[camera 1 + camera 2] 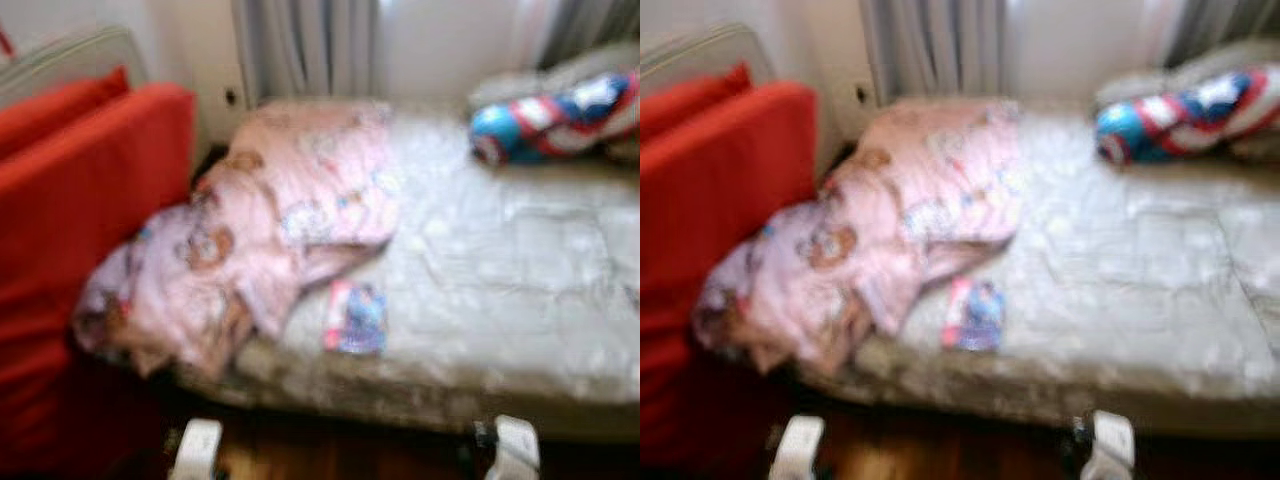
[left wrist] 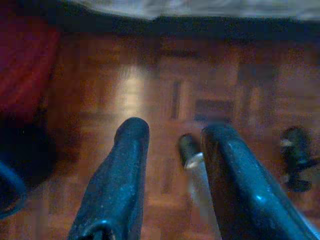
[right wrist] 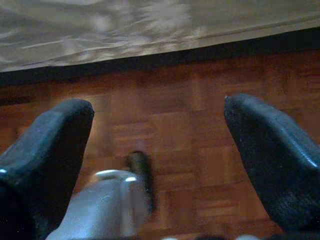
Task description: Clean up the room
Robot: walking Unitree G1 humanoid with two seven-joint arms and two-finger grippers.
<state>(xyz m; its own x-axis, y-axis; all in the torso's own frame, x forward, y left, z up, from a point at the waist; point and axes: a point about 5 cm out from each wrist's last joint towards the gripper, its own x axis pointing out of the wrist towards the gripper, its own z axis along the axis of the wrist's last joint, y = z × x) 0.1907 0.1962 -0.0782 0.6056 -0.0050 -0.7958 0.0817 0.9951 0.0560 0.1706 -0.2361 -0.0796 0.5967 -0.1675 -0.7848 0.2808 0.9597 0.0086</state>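
My left gripper (image 2: 172, 145) hangs low over the wooden parquet floor (image 2: 165, 80), its two black fingers (image 2: 120, 175) parted by a moderate gap and holding nothing, touching nothing — between them I see only floor and a silver-and-black part of my own body lower down. My right gripper (image 3: 160, 125) is spread wide, also empty, pointing down at the same parquet with the pale edge of the bed (image 3: 125, 30) along the top of its wrist view. In the head views, which are blurred, both arms hang down at the bottom edge of the frame, the left arm (image 1: 197, 448) at lower left of centre and the right arm (image 1: 516, 446) at lower right, just in front of the bed's near edge. Going left to right across the scene: a red cushion or padded piece (image 1: 90, 200) fills the left side of the frame, leaning up against something pale behind it; just beside it, a crumpled pink blanket with a printed pattern (image 1: 260, 230) lies heaped over the left end of the bed and droops over its near corner. Below the blanket's right edge, near the front of the mattress, lies a small flat pink-and-blue item (image 1: 355, 318) — too blurred to say what it is. The rest of the bed is covered by a pale quilted cover (image 1: 500, 270). At the upper right of the frame a red, white and blue pillow or soft toy (image 1: 555, 115) rests on the far side, against something grey. Grey curtains (image 1: 305, 45) hang at the top centre.
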